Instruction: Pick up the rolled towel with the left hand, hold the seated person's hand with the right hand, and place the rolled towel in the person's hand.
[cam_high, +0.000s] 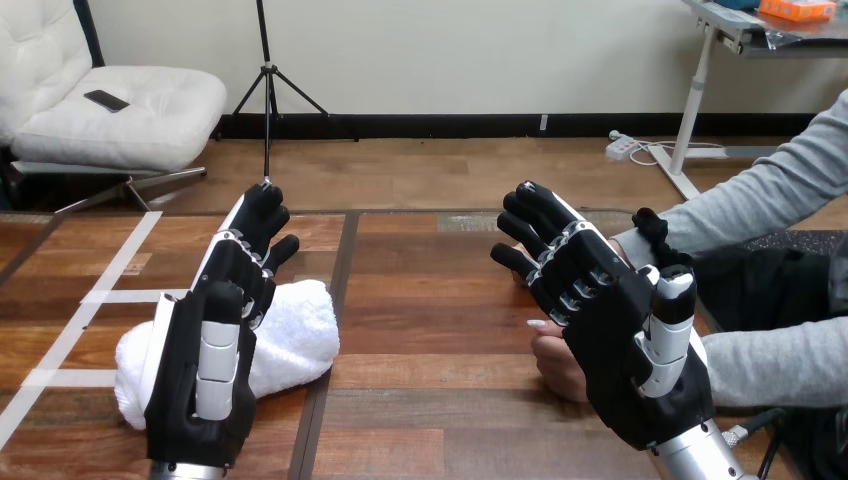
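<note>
Left hand (205, 385) is sitting over the rolled towel (300, 335), fingers nearly straight, not wrapping it. Towel is lying near left on the bench (430, 400). Right hand (620, 350) is spreading open over the person's hand (553, 365); can't tell if they're touching.

Head view — close behind left hand (203, 372) and right hand (622, 345), forward and down across the wooden table (420, 300).

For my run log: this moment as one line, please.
left hand: open, over rolled towel | right hand: open, over person's hand
</note>
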